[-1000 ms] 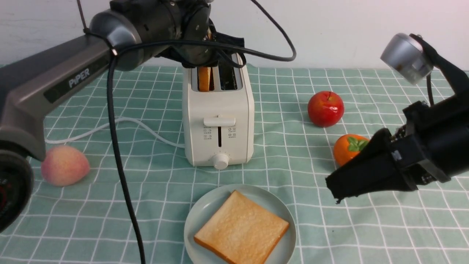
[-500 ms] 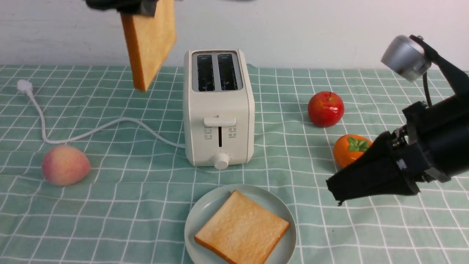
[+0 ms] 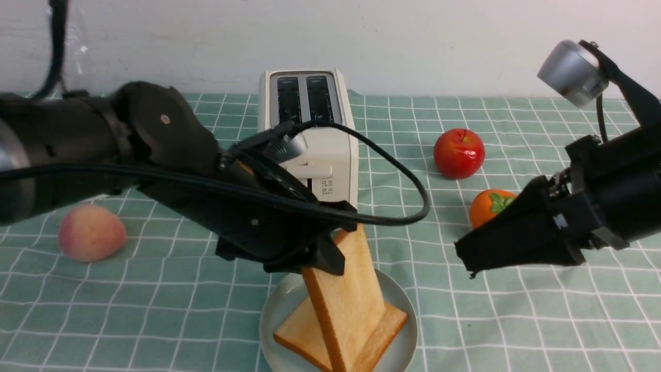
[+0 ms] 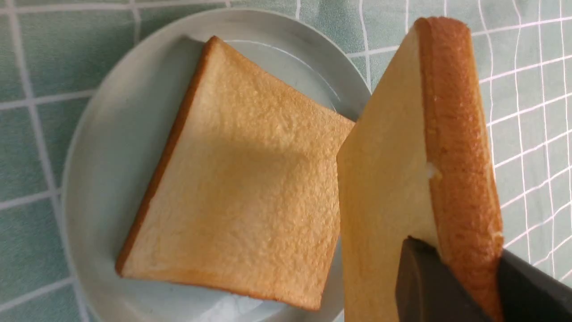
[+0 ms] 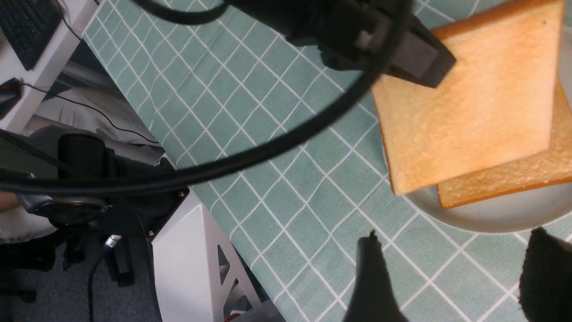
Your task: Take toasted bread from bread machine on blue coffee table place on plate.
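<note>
Jaws of the left gripper pinch one crust edge of a toasted bread slice, held tilted over the plate (whether its lower edge touches anything is unclear). A second slice lies flat on that plate, in front of the bread machine on the blue coffee table. Off to the right, the right gripper hovers with jaws apart.

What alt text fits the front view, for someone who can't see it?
The left arm's fingers hold a toast slice on edge above another slice lying flat on a plate. Behind stands a white toaster with empty slots; the right fingers hover nearby.
</note>
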### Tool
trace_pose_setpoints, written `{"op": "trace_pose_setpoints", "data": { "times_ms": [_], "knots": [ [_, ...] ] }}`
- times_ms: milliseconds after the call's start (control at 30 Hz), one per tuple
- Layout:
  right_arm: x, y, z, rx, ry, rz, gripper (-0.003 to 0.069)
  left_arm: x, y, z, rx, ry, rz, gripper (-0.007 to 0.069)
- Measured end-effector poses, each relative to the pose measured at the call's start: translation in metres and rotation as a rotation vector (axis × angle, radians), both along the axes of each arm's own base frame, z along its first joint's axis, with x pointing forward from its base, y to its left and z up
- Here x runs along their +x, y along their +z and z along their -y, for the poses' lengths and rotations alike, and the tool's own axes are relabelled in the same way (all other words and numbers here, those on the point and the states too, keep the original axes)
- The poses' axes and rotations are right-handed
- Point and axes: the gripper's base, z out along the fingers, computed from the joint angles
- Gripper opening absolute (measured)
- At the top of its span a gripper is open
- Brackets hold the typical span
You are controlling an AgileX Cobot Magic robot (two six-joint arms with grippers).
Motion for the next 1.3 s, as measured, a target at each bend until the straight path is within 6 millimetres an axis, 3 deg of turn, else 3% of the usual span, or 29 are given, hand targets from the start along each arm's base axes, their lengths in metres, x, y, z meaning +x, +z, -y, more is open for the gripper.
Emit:
{"op": "trace_pose_setpoints", "data": {
  "times_ms": [67, 100, 233, 300, 400, 467, 567, 633, 667, 767, 867, 967, 1067, 1100, 1133, 1167, 1200, 1233, 1300],
  "knots": [
    [0.000, 0.000, 0.000, 0.000, 0.001, -0.001, 0.0432, 0.003, -0.008, 0.002, 0.004, 0.000, -0.016, 0.0094],
    [0.000, 0.000, 0.000, -0.001, 0.004, -0.003, 0.0432, 0.007, -0.018, 0.003, 0.019, 0.002, -0.031, 0.0118],
    [-0.001, 0.000, 0.000, 0.000, 0.009, -0.007, 0.0432, 0.012, -0.029, 0.002, 0.070, -0.004, -0.022, 0.0238],
    [-0.001, 0.001, -0.001, 0.013, 0.011, 0.002, 0.0432, 0.012, -0.032, -0.001, 0.126, -0.025, -0.031, 0.0417],
    [0.001, 0.004, -0.003, 0.053, 0.017, 0.045, 0.0421, 0.011, -0.020, -0.005, 0.184, -0.052, -0.009, 0.0593],
    [0.004, 0.007, -0.004, 0.085, 0.002, 0.080, 0.0398, 0.010, -0.005, -0.011, 0.231, -0.054, 0.026, 0.0643],
    [0.009, 0.011, -0.005, 0.118, -0.042, 0.116, 0.0331, 0.004, 0.025, -0.021, 0.286, -0.019, 0.086, 0.0657],
    [0.012, 0.012, -0.004, 0.123, -0.074, 0.143, 0.0230, -0.007, 0.052, -0.038, 0.356, 0.035, 0.140, 0.0643],
    [0.012, 0.012, -0.004, 0.123, -0.074, 0.143, 0.0230, -0.008, 0.055, -0.039, 0.362, 0.040, 0.145, 0.0637],
    [0.018, 0.011, -0.002, 0.096, -0.119, 0.187, 0.0046, -0.034, 0.088, -0.067, 0.466, 0.127, 0.193, 0.0565],
    [0.021, 0.009, 0.001, 0.064, -0.158, 0.203, -0.0010, -0.055, 0.109, -0.083, 0.487, 0.180, 0.227, 0.0495],
    [0.025, 0.005, 0.006, 0.015, -0.231, 0.183, -0.0020, -0.090, 0.124, -0.101, 0.441, 0.219, 0.280, 0.0361],
    [0.027, -0.001, 0.012, -0.060, -0.282, 0.151, -0.0020, -0.122, 0.116, -0.111, 0.371, 0.213, 0.272, 0.0197],
    [0.027, -0.002, 0.013, -0.072, -0.290, 0.146, -0.0020, -0.123, 0.117, -0.112, 0.361, 0.213, 0.279, 0.0187],
    [0.027, -0.007, 0.018, -0.133, -0.328, 0.109, -0.0020, -0.142, 0.104, -0.116, 0.324, 0.185, 0.266, 0.0095],
    [0.027, -0.008, 0.019, -0.156, -0.341, 0.096, -0.0020, -0.151, 0.099, -0.118, 0.298, 0.170, 0.269, 0.0057],
    [0.027, -0.009, 0.021, -0.171, -0.349, 0.085, -0.0020, -0.153, 0.097, -0.119, 0.293, 0.167, 0.272, 0.0038],
    [0.025, -0.013, 0.025, -0.223, -0.375, 0.052, -0.0020, -0.166, 0.084, -0.122, 0.266, 0.141, 0.269, -0.0014],
    [0.019, -0.021, 0.031, -0.277, -0.419, 0.011, -0.0020, -0.182, 0.066, -0.127, 0.247, 0.121, 0.263, -0.0014]
  ]
}}
